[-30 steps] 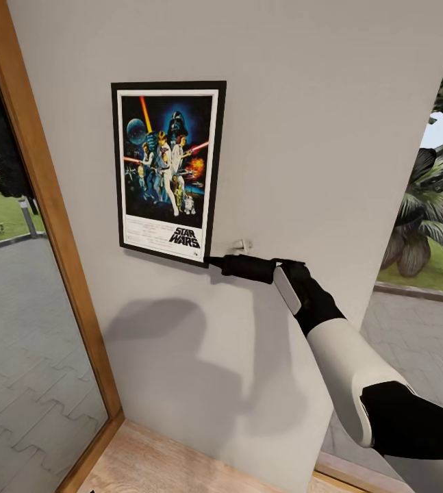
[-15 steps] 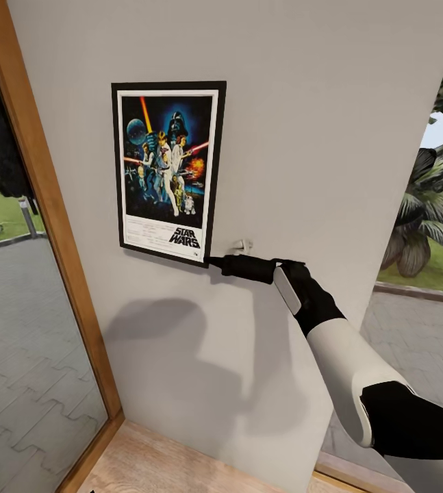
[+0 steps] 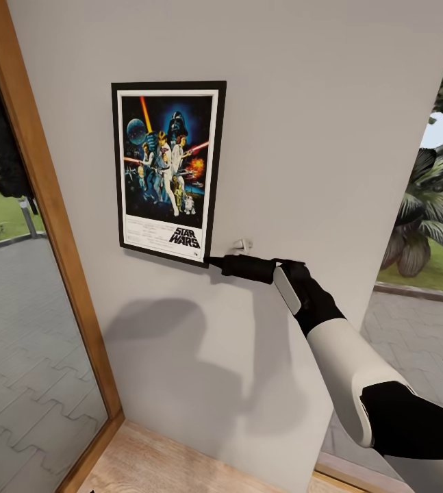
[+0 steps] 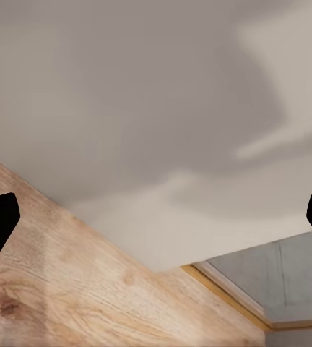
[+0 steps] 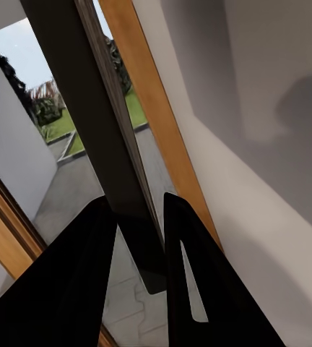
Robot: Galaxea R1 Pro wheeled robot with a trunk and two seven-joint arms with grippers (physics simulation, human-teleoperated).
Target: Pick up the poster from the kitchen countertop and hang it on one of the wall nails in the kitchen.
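Wall [image 3: 303, 123]: pale grey panel between a wood-framed window [image 3: 46, 226] at the robot's left and a glazed opening with plants at its right; the poster stands a little off it.
Poster [image 3: 168, 171]: black-framed Star Wars print, upright with a slight tilt, high in front of the wall and away from any countertop. In the right wrist view its dark frame edge [image 5: 116, 144] runs down between the 2 fingers.
Right gripper [image 3: 214, 261]: reaching in from the right, clamped on the poster's lower right corner; the wrist view shows both fingers [image 5: 80, 289] pressed to the frame edge.
Left gripper [image 4: 156, 217]: 2 dark fingertips at opposite edges of its own view, wide apart, holding nothing, aimed at wall and wooden floor [image 4: 69, 289].
Nail [image 3: 242, 244]: 1 small pale peg in the wall just above the right gripper, beside the poster's lower corner and bare.
Step in hand: the hanging itself, judged late in the task.
Next move: probably settle the frame onto a nail, then let go, only once it bears the weight.
Hidden: whatever nail may sit behind the frame; whether the poster hangs or is merely held cannot be told.
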